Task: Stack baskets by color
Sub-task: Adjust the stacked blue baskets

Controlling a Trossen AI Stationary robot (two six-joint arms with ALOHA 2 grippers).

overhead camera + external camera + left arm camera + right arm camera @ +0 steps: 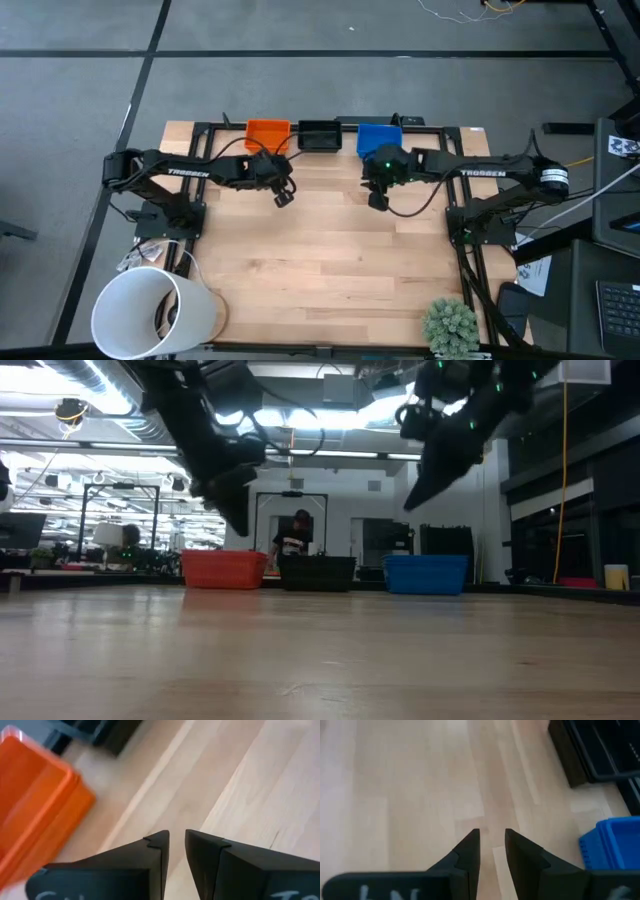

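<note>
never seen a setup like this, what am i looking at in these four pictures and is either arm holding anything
This is a robot with two dark arms at a wooden table. One picture looks straight down from above, one looks level across the table top, and two come from cameras on the arms' wrists, looking past their own fingers.

Along the table's far edge stand three basket piles in a row: orange baskets, black baskets and blue baskets. A large white cylinder and a small green plant sit at the near edge.

The left gripper hangs above the table near the orange baskets, the right gripper near the blue ones. Both show a narrow gap between the fingers with only bare wood behind it, so neither holds anything.
</note>
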